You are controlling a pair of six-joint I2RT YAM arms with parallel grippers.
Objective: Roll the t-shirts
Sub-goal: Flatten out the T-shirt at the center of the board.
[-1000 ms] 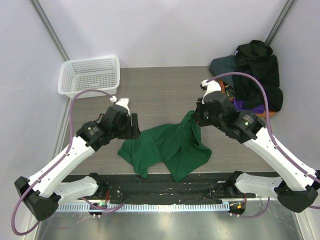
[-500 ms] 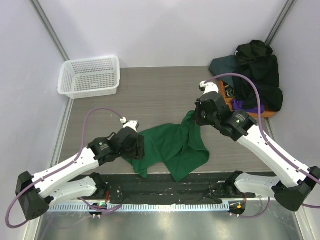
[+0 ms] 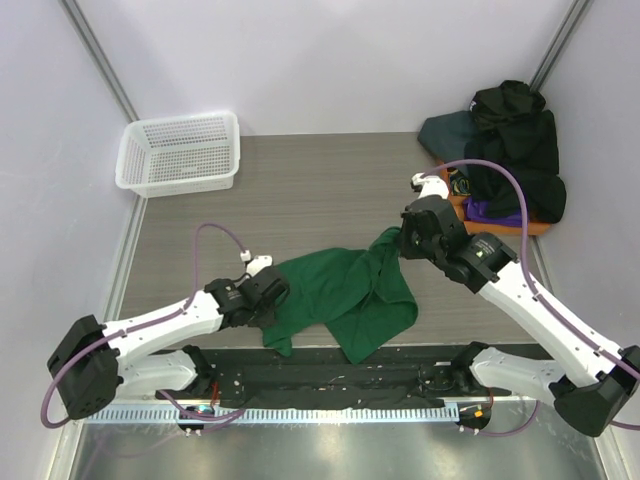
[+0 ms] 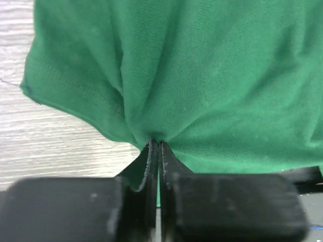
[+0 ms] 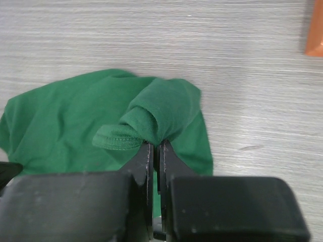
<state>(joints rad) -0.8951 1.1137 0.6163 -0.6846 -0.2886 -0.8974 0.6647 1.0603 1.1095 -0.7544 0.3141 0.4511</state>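
Crumpled at lower centre of the overhead view, on the grey wood-grain table [image 3: 320, 180]: green t-shirt [image 3: 345, 295], unevenly spread, with folds running across it and one flap hanging down towards the dark strip along the bottom of the frame

Pinched at two places, one by each arm

At the shirt's left edge: left gripper [image 3: 268, 298], on an arm stretched low from the lower left corner. Seen up close in the left wrist view: fingers [image 4: 150, 161] pressed nearly together at bottom centre, clamped on a gathered bunch of green cloth, creases fanning upward from the grip, a stitched hem curving along the left side over bare table

At the shirt's upper right corner: right gripper [image 3: 400, 240], on an arm reaching in from the lower right. Seen in the right wrist view: fingers [image 5: 146, 161] closed tight on a rolled-over lump of green fabric with a hemmed edge poking out to the left, the rest of the shirt lying flat on the table behind it, towards the left of the frame

In the upper right of the overhead view, well apart from the green shirt: pile of other t-shirts [image 3: 515, 140], black and dark slate with a bit of purple showing low down, heaped on an orange tray [image 3: 528, 229] against the wall

In the upper left corner, far from both arms: white mesh basket [image 3: 180, 120]
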